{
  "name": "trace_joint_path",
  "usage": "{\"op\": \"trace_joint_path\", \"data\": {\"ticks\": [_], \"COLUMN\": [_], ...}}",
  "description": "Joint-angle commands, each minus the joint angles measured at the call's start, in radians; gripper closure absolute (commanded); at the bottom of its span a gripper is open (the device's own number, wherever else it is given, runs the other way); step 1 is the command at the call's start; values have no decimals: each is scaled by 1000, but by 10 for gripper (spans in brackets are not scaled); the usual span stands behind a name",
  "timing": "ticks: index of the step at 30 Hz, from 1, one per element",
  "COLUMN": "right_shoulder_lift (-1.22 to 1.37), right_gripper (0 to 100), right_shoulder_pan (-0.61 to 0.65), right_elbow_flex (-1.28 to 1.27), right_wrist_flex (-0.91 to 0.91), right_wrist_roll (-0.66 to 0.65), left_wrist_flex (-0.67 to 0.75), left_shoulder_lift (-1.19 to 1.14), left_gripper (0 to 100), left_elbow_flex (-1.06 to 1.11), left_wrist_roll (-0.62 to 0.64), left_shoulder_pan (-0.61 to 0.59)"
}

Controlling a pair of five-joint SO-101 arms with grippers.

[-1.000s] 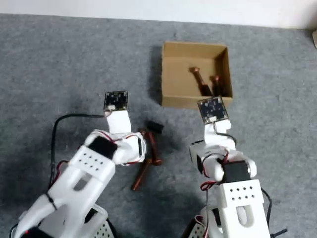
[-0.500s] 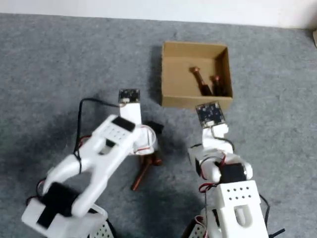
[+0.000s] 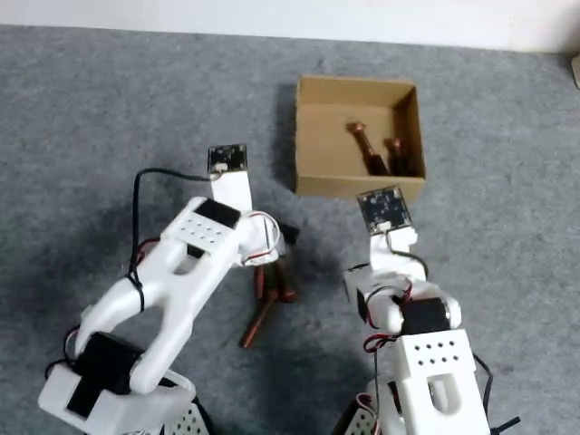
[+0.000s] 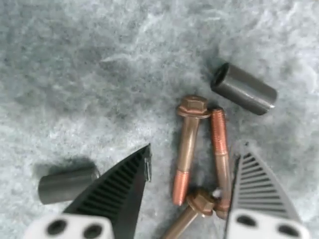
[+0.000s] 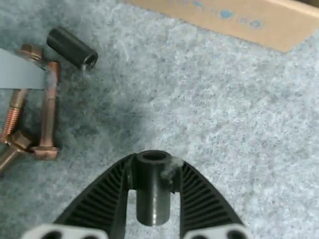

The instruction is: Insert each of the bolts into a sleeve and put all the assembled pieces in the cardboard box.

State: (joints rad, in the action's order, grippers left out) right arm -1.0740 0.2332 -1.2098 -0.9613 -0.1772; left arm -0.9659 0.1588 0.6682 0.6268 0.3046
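Observation:
My left gripper [image 4: 192,172] hangs open just above three copper bolts on the grey carpet. One bolt [image 4: 188,144] and a second bolt [image 4: 219,149] lie between its fingers, and a third bolt [image 4: 192,214] crosses their ends. One loose black sleeve [image 4: 244,88] lies beyond the bolts and another sleeve [image 4: 67,184] lies outside one finger. My right gripper [image 5: 153,165] is shut on an upright black sleeve [image 5: 153,191], short of the cardboard box [image 3: 358,186]. Two assembled pieces [image 3: 373,152] lie inside the box.
The box wall [image 5: 239,17] stands a short way ahead of the right gripper. The bolts [image 3: 265,304] and a black sleeve [image 3: 288,233] lie between the two arms in the high view. Bare grey carpet surrounds everything.
The left arm has swung its elbow up and stretched forward, carrying its wrist over the bolts. The right arm lowered slightly, still holding its sleeve.

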Motion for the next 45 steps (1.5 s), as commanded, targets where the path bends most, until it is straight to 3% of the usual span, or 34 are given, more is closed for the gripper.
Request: {"op": "trace_joint_path", "data": {"ticks": [1, 15, 26, 34, 37, 45], "right_shoulder_lift": [-21, -21, -21, -21, -21, -21], "right_gripper": [995, 995, 995, 995, 995, 995], "right_shoulder_pan": [-12, -12, -12, -12, -12, -12], "right_elbow_flex": [5, 1, -18, -19, -19, -19], "right_wrist_flex": [24, 24, 30, 30, 30, 30], "right_wrist_roll": [-6, -12, -14, -12, -12, -12], "left_wrist_flex": [-6, -2, 144, 144, 137, -68], "left_shoulder_lift": [31, -142, -225, -278, -302, -374], "left_gripper": [745, 744, 744, 748, 748, 771], "left_elbow_flex": [-35, -42, -44, -45, -85, -203], "left_wrist_roll": [5, 8, 0, -101, -98, -95], "left_shoulder_pan": [-22, -82, -50, -2, -5, -2]}}
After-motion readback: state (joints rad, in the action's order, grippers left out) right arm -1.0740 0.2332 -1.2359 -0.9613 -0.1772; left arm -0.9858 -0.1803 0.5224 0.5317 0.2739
